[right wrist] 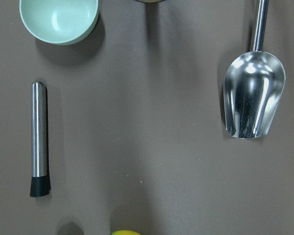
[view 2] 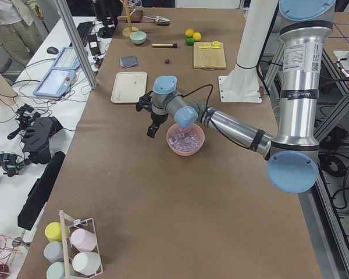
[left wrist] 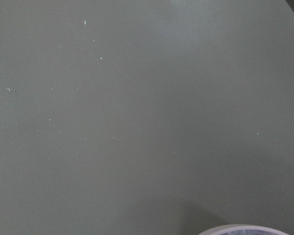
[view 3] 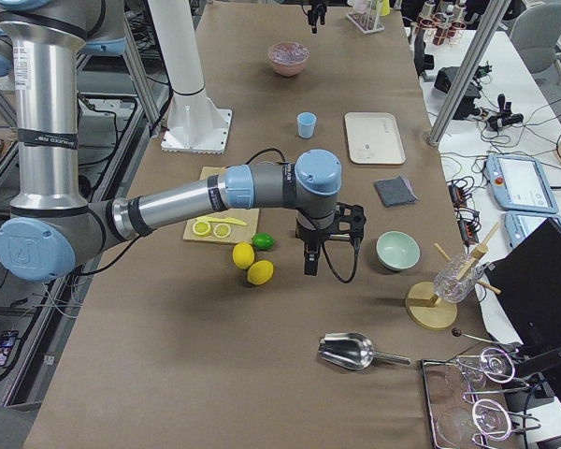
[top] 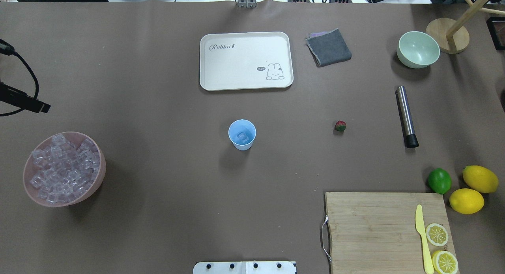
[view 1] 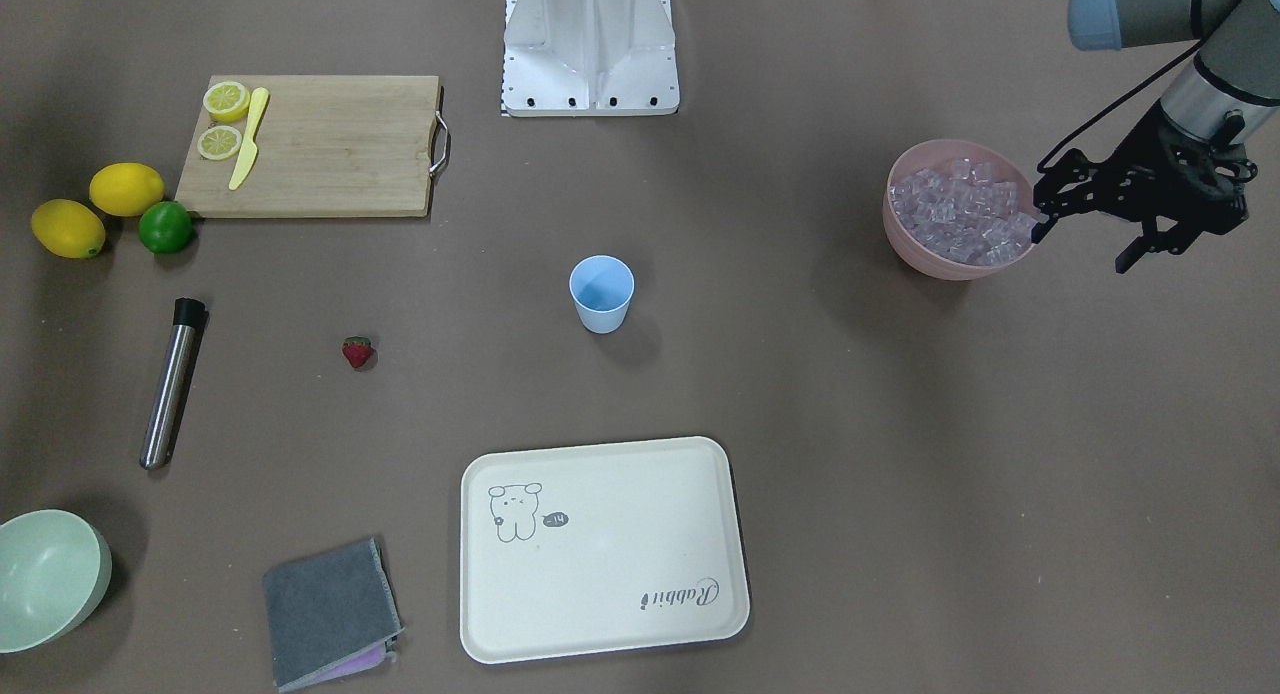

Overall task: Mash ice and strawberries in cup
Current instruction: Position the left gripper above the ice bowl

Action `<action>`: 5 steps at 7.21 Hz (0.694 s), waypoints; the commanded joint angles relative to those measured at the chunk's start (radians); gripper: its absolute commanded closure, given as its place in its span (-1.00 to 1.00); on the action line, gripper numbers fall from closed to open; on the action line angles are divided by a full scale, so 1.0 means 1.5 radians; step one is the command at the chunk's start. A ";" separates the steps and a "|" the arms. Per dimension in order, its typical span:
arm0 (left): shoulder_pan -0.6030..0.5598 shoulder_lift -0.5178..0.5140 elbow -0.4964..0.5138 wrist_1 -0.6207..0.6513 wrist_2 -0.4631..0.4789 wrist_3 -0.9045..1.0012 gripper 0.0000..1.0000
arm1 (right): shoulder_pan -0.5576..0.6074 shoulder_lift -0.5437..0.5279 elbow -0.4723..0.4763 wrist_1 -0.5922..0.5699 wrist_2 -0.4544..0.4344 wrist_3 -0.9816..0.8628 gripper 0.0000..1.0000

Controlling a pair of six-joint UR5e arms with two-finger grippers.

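The light blue cup (view 1: 601, 294) (top: 242, 134) stands mid-table with one ice cube (top: 243, 137) in its bottom. A heap of ice (view 1: 958, 212) (top: 63, 168) fills the pink bowl (view 1: 905, 239) (top: 98, 175). The strawberry (view 1: 357, 352) (top: 340, 126) lies alone on the table, toward the robot's right of the cup. My left gripper (view 1: 1082, 247) hovers just outside the pink bowl's rim, open and empty. My right gripper (view 3: 309, 265) hangs over the table near the lime; it is open.
A steel muddler (view 1: 173, 382) (right wrist: 39, 137) lies to the robot's right of the strawberry. A cream tray (top: 221, 68), grey cloth (top: 329, 47) and pale green bowl (top: 418, 49) sit at the far side. Cutting board (top: 371, 226) with lemon slices and knife, lemons (top: 466, 201), lime (top: 439, 180); a metal scoop (right wrist: 254, 95).
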 commanded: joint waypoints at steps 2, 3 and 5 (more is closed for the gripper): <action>0.019 0.000 -0.004 0.002 0.021 -0.187 -0.94 | -0.043 0.014 -0.007 0.004 0.000 0.058 -1.00; 0.027 0.000 -0.006 0.002 0.025 -0.230 -0.94 | -0.047 0.014 -0.008 0.004 0.002 0.064 -1.00; 0.069 0.001 -0.017 0.002 0.041 -0.329 -0.94 | -0.047 0.014 -0.005 0.005 0.003 0.069 -1.00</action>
